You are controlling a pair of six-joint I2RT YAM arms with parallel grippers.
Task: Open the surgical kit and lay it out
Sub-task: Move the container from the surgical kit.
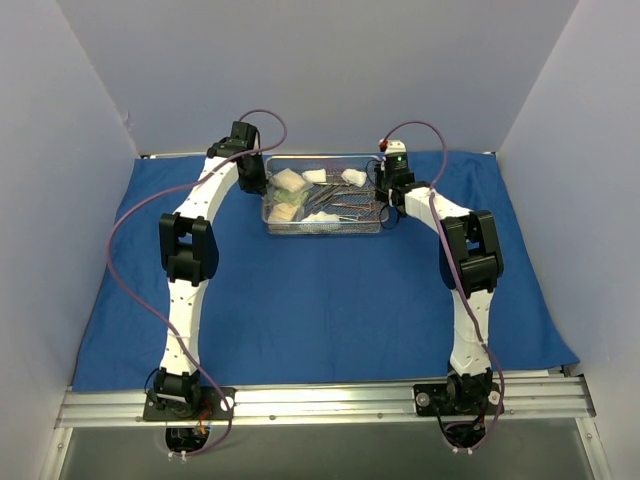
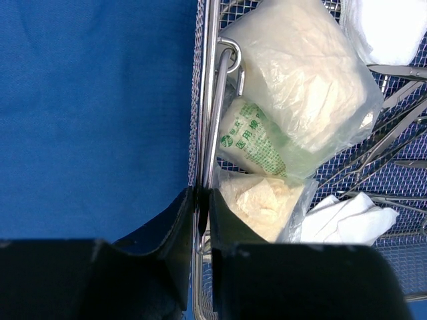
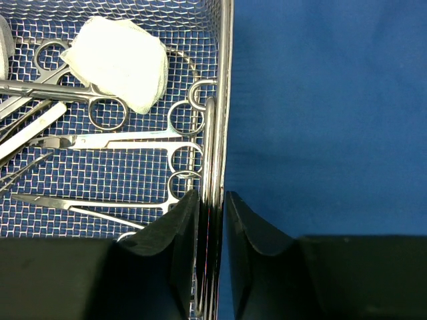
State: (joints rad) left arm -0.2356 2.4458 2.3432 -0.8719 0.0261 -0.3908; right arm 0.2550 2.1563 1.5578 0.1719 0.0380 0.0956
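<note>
The steel wire-mesh tray sits on the spread blue drape at the back middle of the table. My left gripper straddles the tray's left wall, next to clear packets and a white gauze pad. My right gripper straddles the tray's right wall. Its inner finger is against the rim and a thin gap shows at the outer finger. Ring-handled scissors and forceps and a gauze pad lie inside.
Pale walls enclose the table on the left, back and right. The drape lies flat around the tray, with bare cloth to the right of it. An aluminium rail with both arm bases runs along the near edge.
</note>
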